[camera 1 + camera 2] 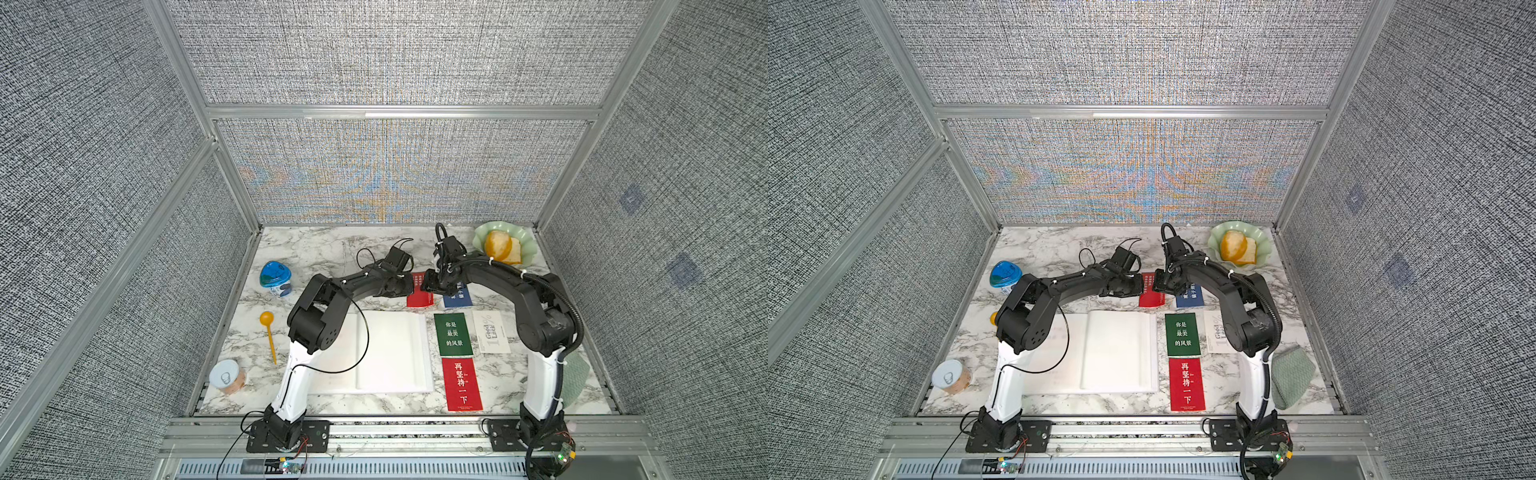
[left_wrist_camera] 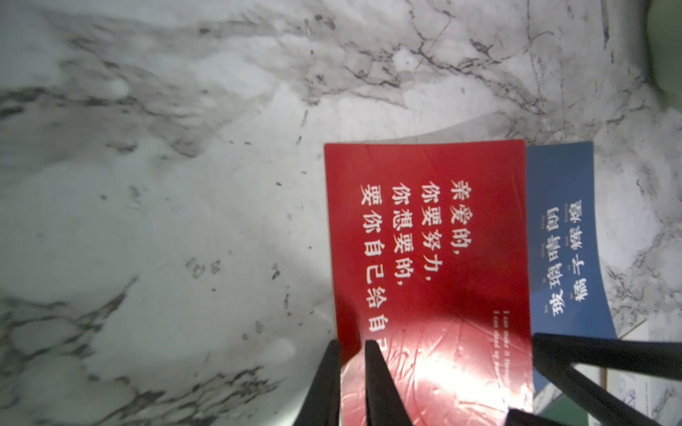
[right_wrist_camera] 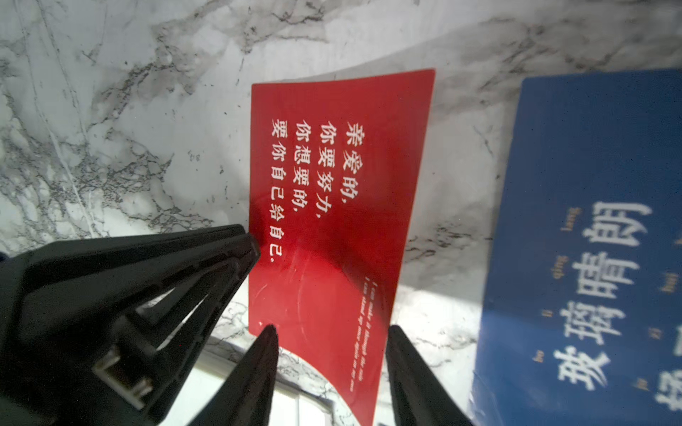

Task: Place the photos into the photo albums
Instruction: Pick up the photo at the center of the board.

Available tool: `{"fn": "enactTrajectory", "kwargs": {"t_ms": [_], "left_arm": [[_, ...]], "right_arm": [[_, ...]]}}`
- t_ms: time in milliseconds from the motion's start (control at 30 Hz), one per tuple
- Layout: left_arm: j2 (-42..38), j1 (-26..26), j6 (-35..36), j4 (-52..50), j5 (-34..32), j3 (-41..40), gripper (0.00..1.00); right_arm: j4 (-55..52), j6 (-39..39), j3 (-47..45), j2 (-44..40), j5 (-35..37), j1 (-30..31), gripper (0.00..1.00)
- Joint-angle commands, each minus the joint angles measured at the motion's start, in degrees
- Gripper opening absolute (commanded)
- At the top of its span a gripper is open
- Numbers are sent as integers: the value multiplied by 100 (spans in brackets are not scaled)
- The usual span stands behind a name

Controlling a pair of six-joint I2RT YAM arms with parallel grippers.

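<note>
Red photo (image 1: 419, 299) with white Chinese lettering sits just above the upper right corner of the open white album (image 1: 395, 353), mid-frame in both top views. One end is lifted and bowed off the marble table (image 1: 311, 257). The left gripper (image 2: 350, 346) is nearly closed, its fingers straddling the card's edge. The right gripper (image 3: 332, 328) is parted, its fingers straddling the card's near end; whether they touch it cannot be told. A blue photo (image 1: 457, 296) lies just right of it, partly under the right gripper. Below, right of the album, lie a green photo (image 1: 453, 334), a white "Good Luck" photo (image 1: 490, 332) and a second red photo (image 1: 461, 384), all flat. The left arm (image 1: 320, 307) crosses the album's left page. Farther out are a blue-lidded tub (image 1: 275, 278), a yellow spoon (image 1: 268, 332) and a tin can (image 1: 226, 376) at left, and a green dish (image 1: 527, 243) at upper right.
</note>
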Motion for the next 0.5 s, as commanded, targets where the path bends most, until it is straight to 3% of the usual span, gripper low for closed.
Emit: {"fn": "enactTrajectory", "kwargs": {"t_ms": [0, 467], "left_arm": [[-77, 23, 59, -296, -12, -79, 17], [-248, 96, 103, -76, 276, -221, 14]], "right_arm": [[240, 111, -77, -81, -256, 7, 49], [434, 186, -176, -201, -476, -6, 40]]}}
